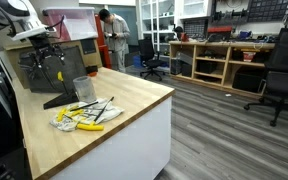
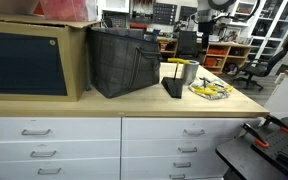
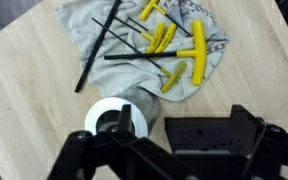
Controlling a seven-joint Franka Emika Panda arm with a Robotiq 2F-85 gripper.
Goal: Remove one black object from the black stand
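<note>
Dark gripper (image 3: 162, 150) links fill the bottom of the wrist view. The jaws are spread wide open. Just left of the black stand sits a small translucent cup (image 3: 109, 115). Farther off, a grey cloth (image 3: 134, 40) carries yellow-handled tools (image 3: 184, 45) and a long black rod (image 3: 96, 50). In an exterior view the black stand (image 1: 44, 72) tilts back at the far left of the wooden table (image 1: 134, 95), with the gripper hanging over it, seemingly clear of it. The cloth lies close to the table's near edge, and bare wood lies open to its right as far as the corner. In an exterior view a large black bag stands just beside the black stand.
</note>
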